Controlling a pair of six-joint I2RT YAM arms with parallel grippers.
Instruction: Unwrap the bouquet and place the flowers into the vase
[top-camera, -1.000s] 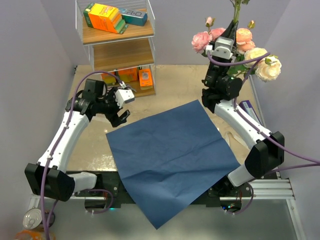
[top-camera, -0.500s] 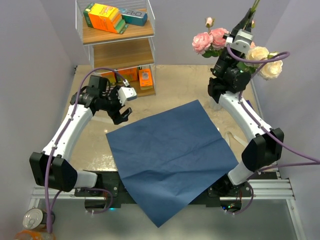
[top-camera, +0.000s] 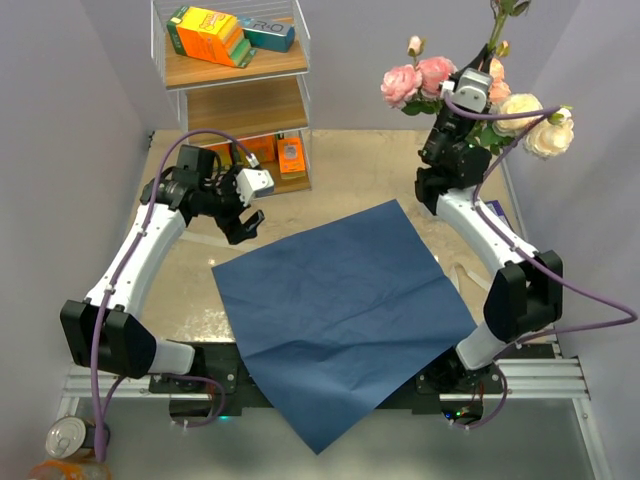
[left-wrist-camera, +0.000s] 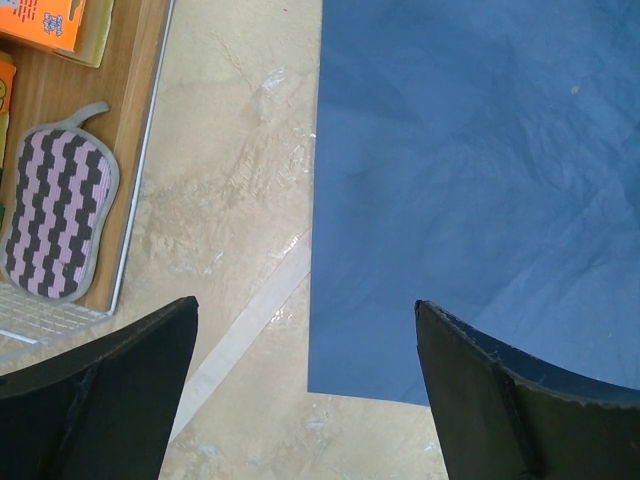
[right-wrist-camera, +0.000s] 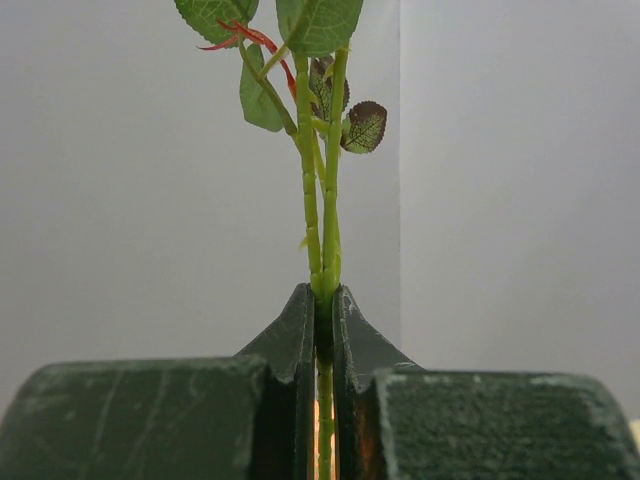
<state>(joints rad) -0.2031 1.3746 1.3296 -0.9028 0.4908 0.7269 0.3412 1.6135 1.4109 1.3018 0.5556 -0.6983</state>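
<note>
Beige tabletop (top-camera: 350, 180), blue paper (top-camera: 340, 310) spread flat at centre. Upper right of the frame, the right gripper (right-wrist-camera: 322, 300) is clamped tight on the flowers' (top-camera: 408, 82) green stems. Centre left, the left gripper (left-wrist-camera: 305, 305) hovers over the paper's edge, jaws wide, nothing between them.

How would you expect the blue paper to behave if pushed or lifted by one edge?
The blue paper looks thin and creased, so it would probably droop rather than stay stiff. Lying flat on the smooth table, it seems likely to slide or buckle when pushed.
</note>
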